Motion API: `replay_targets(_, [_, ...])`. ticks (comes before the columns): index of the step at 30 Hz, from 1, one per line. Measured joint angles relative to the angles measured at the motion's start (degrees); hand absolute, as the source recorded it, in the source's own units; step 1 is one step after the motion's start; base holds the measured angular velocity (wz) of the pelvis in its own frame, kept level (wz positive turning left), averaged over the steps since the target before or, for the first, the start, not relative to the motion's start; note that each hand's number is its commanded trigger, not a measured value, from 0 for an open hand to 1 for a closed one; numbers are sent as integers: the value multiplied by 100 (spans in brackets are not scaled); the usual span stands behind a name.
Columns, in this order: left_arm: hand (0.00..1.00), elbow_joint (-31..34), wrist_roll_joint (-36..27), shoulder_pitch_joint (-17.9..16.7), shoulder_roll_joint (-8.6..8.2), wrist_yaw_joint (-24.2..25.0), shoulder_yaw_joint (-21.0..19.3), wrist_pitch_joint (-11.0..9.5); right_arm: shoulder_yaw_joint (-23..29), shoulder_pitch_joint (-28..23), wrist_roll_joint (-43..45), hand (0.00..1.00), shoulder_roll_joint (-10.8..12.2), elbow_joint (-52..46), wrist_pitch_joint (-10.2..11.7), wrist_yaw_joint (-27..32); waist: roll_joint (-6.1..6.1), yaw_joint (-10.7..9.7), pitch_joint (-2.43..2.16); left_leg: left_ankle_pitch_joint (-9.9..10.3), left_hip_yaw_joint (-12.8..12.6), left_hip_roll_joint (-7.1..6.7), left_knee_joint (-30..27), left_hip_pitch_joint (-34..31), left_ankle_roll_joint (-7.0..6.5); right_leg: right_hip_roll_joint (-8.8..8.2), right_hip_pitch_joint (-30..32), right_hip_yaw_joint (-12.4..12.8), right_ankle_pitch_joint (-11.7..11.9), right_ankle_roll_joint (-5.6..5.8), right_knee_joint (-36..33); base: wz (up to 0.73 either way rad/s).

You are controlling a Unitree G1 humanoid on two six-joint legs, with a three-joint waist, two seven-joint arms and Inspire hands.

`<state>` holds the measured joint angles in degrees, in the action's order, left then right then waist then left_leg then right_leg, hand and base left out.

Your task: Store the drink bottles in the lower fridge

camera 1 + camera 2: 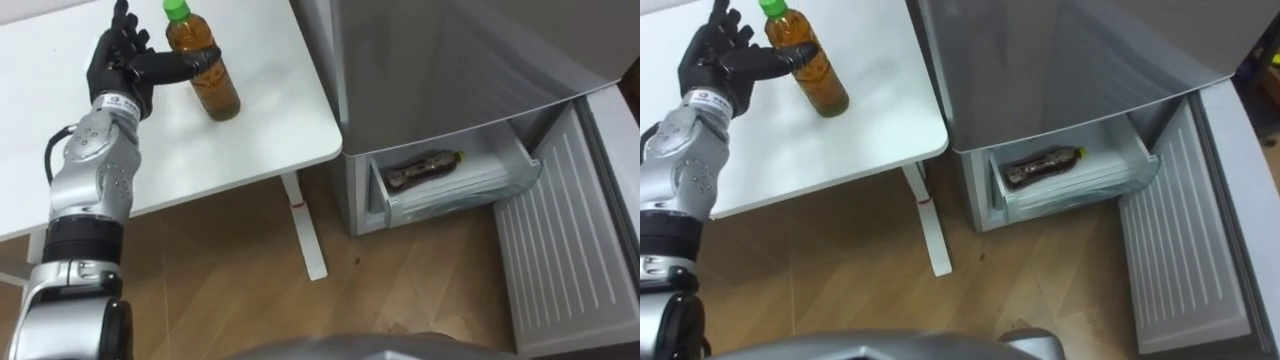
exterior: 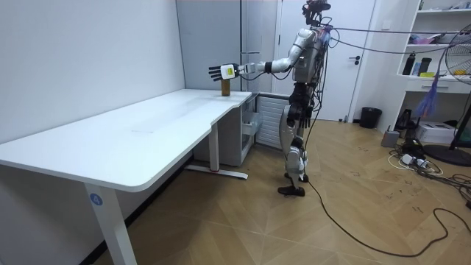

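Reaching up the frame's left side, the left hand (image 1: pixel 122 62) meets the bottle (image 1: pixel 203 62) on the table (image 1: pixel 260 110) at upper left, fingers (image 1: pixel 122 18) straight and apart, thumb touching it. This looks like the grasp step. A second bottle (image 1: pixel 425 168) lies in the open drawer (image 1: pixel 455 190) at centre right. Next, close round the bottle and lift.

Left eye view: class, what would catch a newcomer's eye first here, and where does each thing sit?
The left hand reaches a green-capped bottle standing upright near the corner of the white table, fingers straight, thumb against the bottle. To the right, the lower fridge's drawer stands pulled out with a second bottle lying flat in it.
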<state>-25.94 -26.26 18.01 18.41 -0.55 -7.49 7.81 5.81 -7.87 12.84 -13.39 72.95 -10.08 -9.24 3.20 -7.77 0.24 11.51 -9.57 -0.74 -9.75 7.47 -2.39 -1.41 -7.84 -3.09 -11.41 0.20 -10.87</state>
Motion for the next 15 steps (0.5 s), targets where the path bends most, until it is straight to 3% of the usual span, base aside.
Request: replay_targets(15, [0, -254, -74, 20, 72, 24, 0, 65, 2, 22, -1, 0, 0, 6, 3, 128, -9, -7, 6, 0, 4, 2, -11, -77, 0, 27, 85, 133, 1, -3, 0, -1])
